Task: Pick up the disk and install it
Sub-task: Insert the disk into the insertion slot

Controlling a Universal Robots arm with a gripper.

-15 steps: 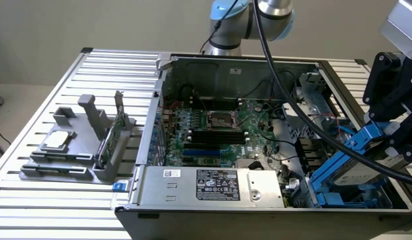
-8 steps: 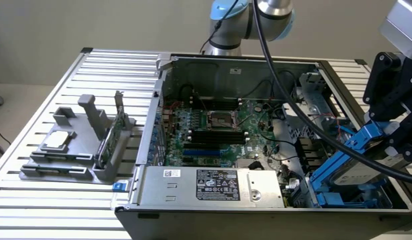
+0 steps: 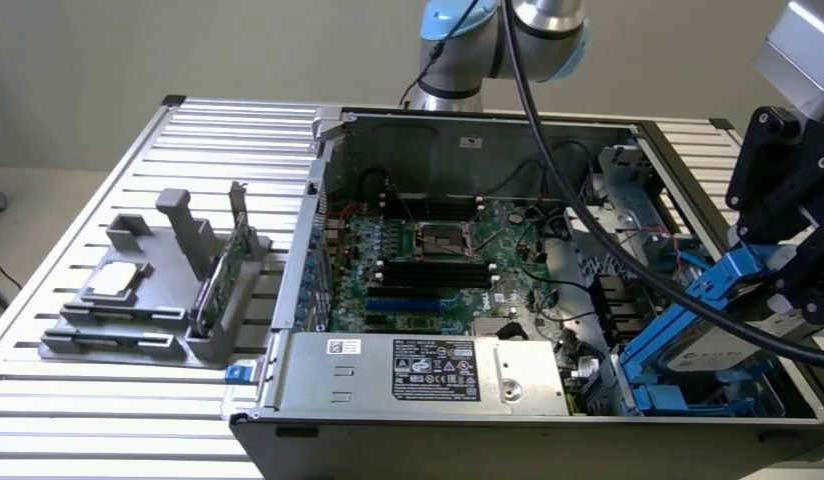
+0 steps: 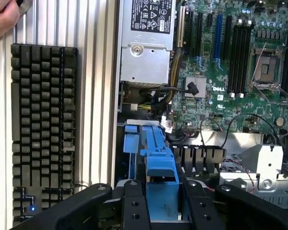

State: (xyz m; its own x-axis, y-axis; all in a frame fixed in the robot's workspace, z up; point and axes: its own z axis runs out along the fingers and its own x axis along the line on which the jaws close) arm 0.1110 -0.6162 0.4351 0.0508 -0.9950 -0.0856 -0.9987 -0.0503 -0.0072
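So the tool (image 3: 775, 285) is clamped on the disk (image 3: 706, 340), black fingers (image 4: 134, 206) pinching the blue carrier from both sides. The disk hangs tilted, its lower end down in the drive bay corner of the open PC case (image 3: 519, 125), at the exterior view's right, just beside the power supply (image 3: 426, 368). The motherboard (image 3: 426, 260) sits further in. A keyboard (image 4: 43, 129) lies on the slatted desk (image 3: 65, 420) next to the case, and someone's hand (image 4: 2, 19) is near it.
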